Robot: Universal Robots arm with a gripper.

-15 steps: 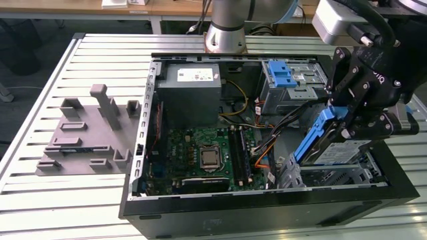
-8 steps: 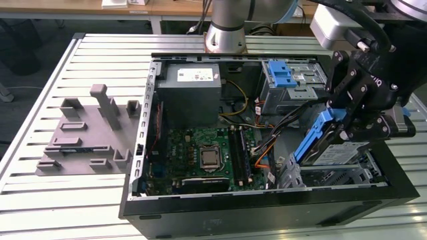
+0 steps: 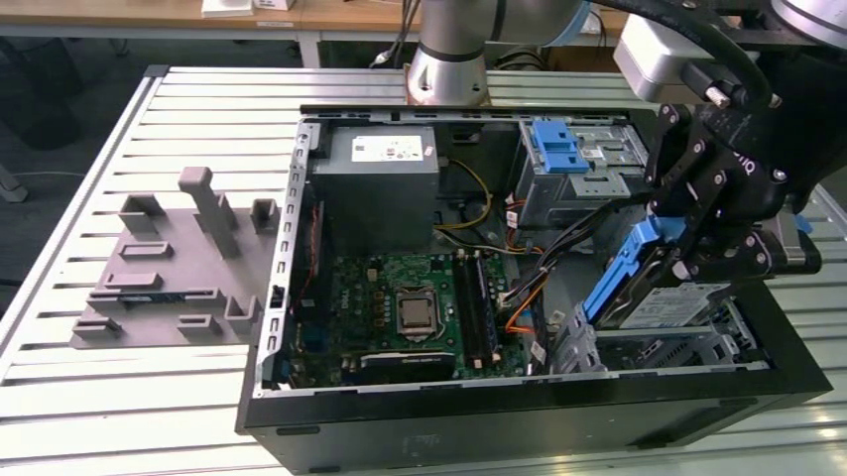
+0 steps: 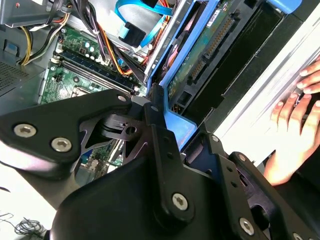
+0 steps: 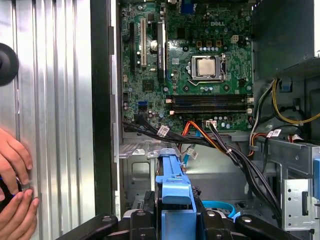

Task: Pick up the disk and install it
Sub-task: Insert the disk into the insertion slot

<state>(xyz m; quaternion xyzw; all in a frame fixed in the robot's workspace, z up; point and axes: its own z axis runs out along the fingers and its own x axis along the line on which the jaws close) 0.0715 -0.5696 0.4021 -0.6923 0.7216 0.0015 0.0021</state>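
I see open black tower case on slatted counter. Inside: green motherboard, grey power supply with white sticker, metal cage with blue latch. Grey moulded fixture on counter at exterior view's left, apart from case.

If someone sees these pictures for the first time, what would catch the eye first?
The black gripper holds the disk, tilted in its blue bracket, at the open computer case's end on the exterior view's right. Inside the case the green motherboard lies bare. In the first wrist view a person's hand is on the ribbed metal table beside the case.
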